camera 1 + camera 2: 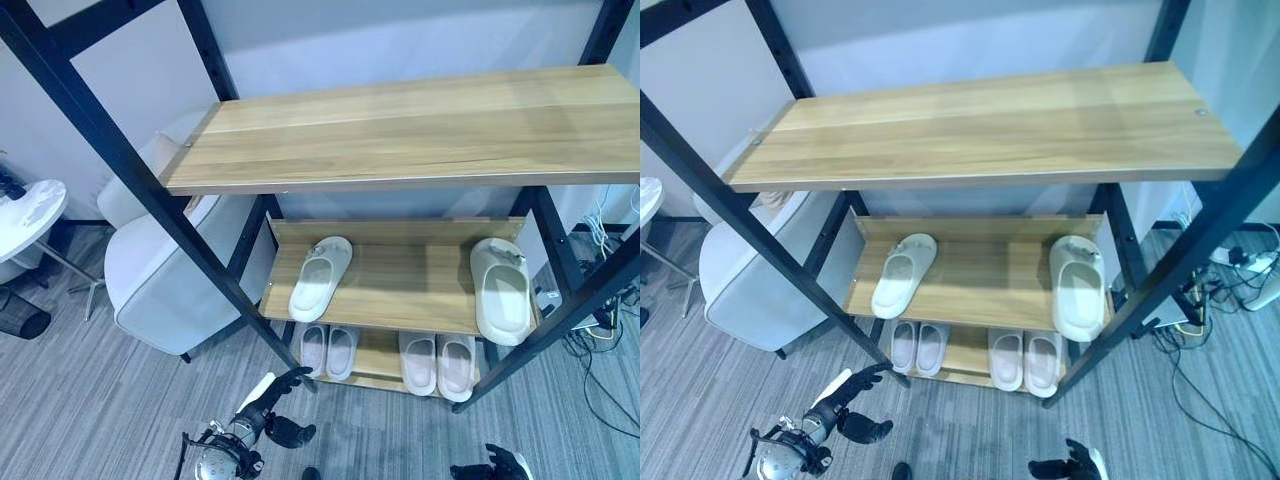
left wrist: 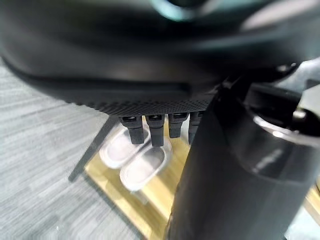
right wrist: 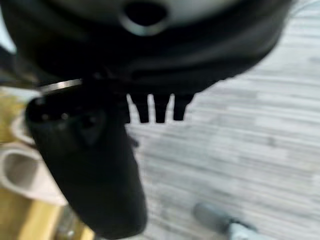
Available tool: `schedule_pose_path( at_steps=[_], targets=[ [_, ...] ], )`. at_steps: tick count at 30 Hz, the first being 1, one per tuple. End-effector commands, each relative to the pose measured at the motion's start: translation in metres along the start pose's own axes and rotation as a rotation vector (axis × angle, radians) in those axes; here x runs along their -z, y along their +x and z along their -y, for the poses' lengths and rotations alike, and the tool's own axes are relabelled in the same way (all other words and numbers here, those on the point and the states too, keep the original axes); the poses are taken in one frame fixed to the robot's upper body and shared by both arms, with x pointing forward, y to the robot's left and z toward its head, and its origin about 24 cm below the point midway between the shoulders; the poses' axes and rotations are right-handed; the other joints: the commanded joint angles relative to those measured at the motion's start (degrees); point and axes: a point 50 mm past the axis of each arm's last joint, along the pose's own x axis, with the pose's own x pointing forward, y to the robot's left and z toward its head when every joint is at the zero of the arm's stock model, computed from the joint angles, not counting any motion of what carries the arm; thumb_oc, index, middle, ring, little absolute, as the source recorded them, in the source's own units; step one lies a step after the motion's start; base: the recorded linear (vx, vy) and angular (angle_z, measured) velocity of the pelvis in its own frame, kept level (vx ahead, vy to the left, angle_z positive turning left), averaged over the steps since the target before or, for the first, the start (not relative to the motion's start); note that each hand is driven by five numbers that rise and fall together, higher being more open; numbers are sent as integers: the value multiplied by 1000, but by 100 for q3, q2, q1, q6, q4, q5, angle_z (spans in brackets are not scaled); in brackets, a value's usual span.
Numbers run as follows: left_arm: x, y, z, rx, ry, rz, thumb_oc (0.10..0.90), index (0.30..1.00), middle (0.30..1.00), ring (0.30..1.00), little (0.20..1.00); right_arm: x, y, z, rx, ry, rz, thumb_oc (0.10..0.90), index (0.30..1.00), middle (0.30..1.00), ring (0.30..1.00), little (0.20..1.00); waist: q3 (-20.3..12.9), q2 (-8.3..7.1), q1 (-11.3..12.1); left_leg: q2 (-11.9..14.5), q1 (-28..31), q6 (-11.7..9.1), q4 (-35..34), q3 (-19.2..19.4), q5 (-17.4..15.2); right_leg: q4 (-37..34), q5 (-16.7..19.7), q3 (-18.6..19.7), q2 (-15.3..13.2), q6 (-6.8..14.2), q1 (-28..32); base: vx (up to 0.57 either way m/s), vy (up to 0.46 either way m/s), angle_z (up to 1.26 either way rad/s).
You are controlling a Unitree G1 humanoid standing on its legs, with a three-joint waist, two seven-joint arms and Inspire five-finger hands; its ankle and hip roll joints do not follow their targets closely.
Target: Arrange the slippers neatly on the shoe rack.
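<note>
The black-framed shoe rack has three wooden shelves; its top shelf (image 1: 420, 125) is bare. On the middle shelf (image 1: 410, 280) a cream slipper (image 1: 320, 277) lies askew at the left, and another cream slipper (image 1: 502, 290) lies at the right end. The bottom shelf holds a pale pair (image 1: 328, 350) at the left and a pinkish pair (image 1: 438, 364) at the right. My left hand (image 1: 270, 405) hangs low in front of the rack's left leg, open and holding nothing; its fingers (image 2: 150, 127) point towards the left pair (image 2: 140, 160). My right hand (image 1: 495, 467) is low at the right, open and holding nothing.
A white chair (image 1: 170, 280) stands left of the rack, with a round white table (image 1: 25, 215) and a black bin (image 1: 20, 315) beyond it. Cables (image 1: 600, 350) lie on the floor at the right. Grey carpet (image 1: 100, 400) spreads in front.
</note>
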Motion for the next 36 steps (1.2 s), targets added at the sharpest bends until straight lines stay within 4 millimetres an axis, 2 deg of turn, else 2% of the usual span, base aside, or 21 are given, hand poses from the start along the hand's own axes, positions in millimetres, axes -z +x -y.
schedule_pose_path(
  at_steps=[1, 3, 7, 8, 9, 15, 19, 22, 26, 31, 36],
  targets=[
    [-65, -1, -39, -83, 1, 330, 800, 900, 900, 900, 900, -5, -2, -13, -8, -39, 29, 800, 900, 900, 900, 900, 18, -395, 25, -457, -75, 124, -416, -335, -118, -774, 186, 103, -299, 605, 219, 6, -12, 5],
    [-81, -4, -43, -83, -51, 397, 800, 900, 900, 900, 900, -2, -3, -19, -28, -63, 19, 800, 900, 900, 900, 900, -13, -403, 19, -457, -43, 122, -416, -343, -128, -774, 169, 83, -295, 602, 262, 0, 0, 0],
    [-106, -6, -54, -131, -49, 511, 800, 900, 900, 900, 900, 2, -6, -27, -58, -78, 11, 800, 900, 900, 900, 900, -51, -421, -8, -459, 0, 116, -416, -343, -140, -774, 143, 58, -296, 597, 317, 0, 0, 0],
    [-106, -6, -54, -132, -49, 510, 800, 900, 900, 900, 900, 2, -6, -27, -58, -78, 11, 800, 900, 900, 900, 900, -46, -421, -12, -460, 3, 115, -416, -345, -140, -774, 142, 56, -296, 597, 321, 0, 0, 0],
    [-118, -3, -57, -174, -52, 563, 800, 900, 900, 900, 900, 3, -8, -34, -73, -81, 10, 800, 900, 900, 900, 900, -66, -438, -33, -460, 13, 110, -416, -346, -150, -774, 141, 54, -293, 593, 332, 0, 0, 0],
    [-164, 14, -68, -311, 218, 725, 800, 900, 900, 900, 900, 1, -12, -48, -105, -86, 29, 800, 900, 900, 900, 900, -85, -475, -169, -466, 54, 97, -416, -293, -180, -774, 147, 78, -296, 599, 345, 0, 0, 0],
    [-178, 30, -70, -334, 190, 745, 800, 900, 900, 900, 900, -2, -13, -52, -109, -89, 40, 800, 900, 900, 900, 900, -84, -482, -294, -472, 40, 104, -416, -239, -182, -774, 201, 139, -300, 610, 292, 6, -6, -6],
    [-199, 40, -79, -378, 293, 788, 800, 900, 900, 900, 900, -1, -14, -55, -116, -63, 34, 800, 900, 900, 900, 900, -100, -510, -375, -469, 34, 99, -416, -184, -208, -774, 249, 169, -313, 622, 243, 30, 10, -13],
    [-208, 49, -86, -434, 354, 785, 800, 900, 900, 900, 900, 2, -14, -52, -108, -89, 36, 800, 900, 900, 900, 900, -121, -540, -427, -456, 23, 104, -416, -137, -234, -774, 279, 212, -322, 649, 193, 27, 1, -7],
    [-225, 46, -104, -529, 409, 827, 800, 900, 900, 900, 900, 12, -15, -45, -80, -95, 6, 800, 900, 900, 900, 900, -175, -552, -511, -432, -17, 109, -416, -56, -274, -774, 292, 287, -328, 686, 111, 17, 8, -12],
    [-242, 47, -124, -657, 605, 844, 800, 900, 900, 900, 900, 25, -17, -45, -79, -72, -47, 800, 900, 900, 900, 900, -145, -578, -617, -422, -201, 113, -416, 12, -252, -774, 375, 371, -319, 718, -133, -20, 14, -8]
  ],
)
